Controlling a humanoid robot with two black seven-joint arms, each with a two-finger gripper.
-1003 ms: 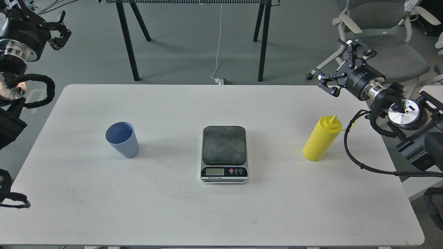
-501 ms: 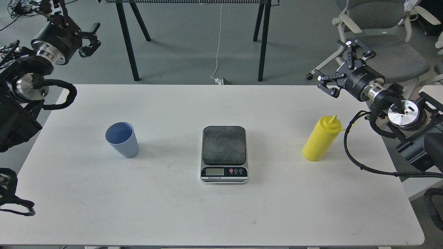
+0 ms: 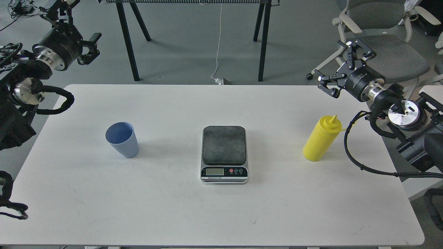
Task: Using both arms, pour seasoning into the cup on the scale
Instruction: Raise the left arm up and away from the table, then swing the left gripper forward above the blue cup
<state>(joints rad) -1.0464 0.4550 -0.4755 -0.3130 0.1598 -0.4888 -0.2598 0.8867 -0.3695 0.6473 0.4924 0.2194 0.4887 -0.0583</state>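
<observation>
On the white worktop (image 3: 214, 214) the scale (image 3: 224, 154) sits at the middle, its dark platform bare and its display and red button facing me. The blue cup (image 3: 122, 139) stands upright well to the left of the scale, on the worktop and not on the platform. The yellow bottle (image 3: 322, 139) stands upright well to the right of the scale, nozzle up, with its small cap hanging at its right side.

My left gripper (image 3: 79, 24) hangs in the air beyond the far left corner of the worktop, well apart from the cup; its jaws are spread wide and hold nothing. My right gripper (image 3: 341, 64) hangs above the far right edge of the worktop, behind and above the bottle and clear of it; its jaws are also spread wide and hold nothing. A black cable (image 3: 353, 152) from my right arm loops down just right of the bottle.
</observation>
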